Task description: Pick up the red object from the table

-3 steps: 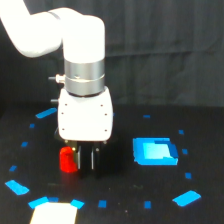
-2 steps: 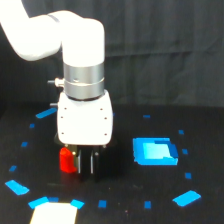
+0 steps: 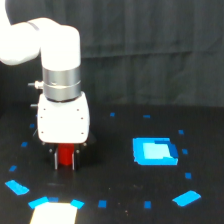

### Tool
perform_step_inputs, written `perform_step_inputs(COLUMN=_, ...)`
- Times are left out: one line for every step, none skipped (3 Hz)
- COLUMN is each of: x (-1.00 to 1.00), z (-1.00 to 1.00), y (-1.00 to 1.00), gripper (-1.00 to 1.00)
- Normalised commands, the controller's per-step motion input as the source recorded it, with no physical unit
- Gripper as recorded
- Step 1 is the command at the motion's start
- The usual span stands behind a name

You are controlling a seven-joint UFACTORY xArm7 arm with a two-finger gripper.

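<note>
Free room and obstacles: the gripper (image 3: 65, 159) stands low over the table (image 3: 115, 195), its dark fingers flanking the red object (image 3: 65, 154). Only flat blue tape marks, a pale flat board at the front left and the larger blue rectangle (image 3: 154, 151), well apart toward the exterior view's right, surround it.

End effector (image 3: 65, 159) shifted sideways, now straddling red object (image 3: 65, 155).

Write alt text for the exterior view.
A white robot arm's gripper stands on a black table, its fingers on either side of a small red object. Blue tape marks dot the table, with a larger blue rectangle toward the exterior view's right.
</note>
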Motion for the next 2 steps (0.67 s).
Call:
perform_step_inputs(x=-0.14, z=-0.42, y=0.07, gripper=1.00)
perform_step_inputs(x=0.17, z=0.61, y=0.10, gripper=-0.83)
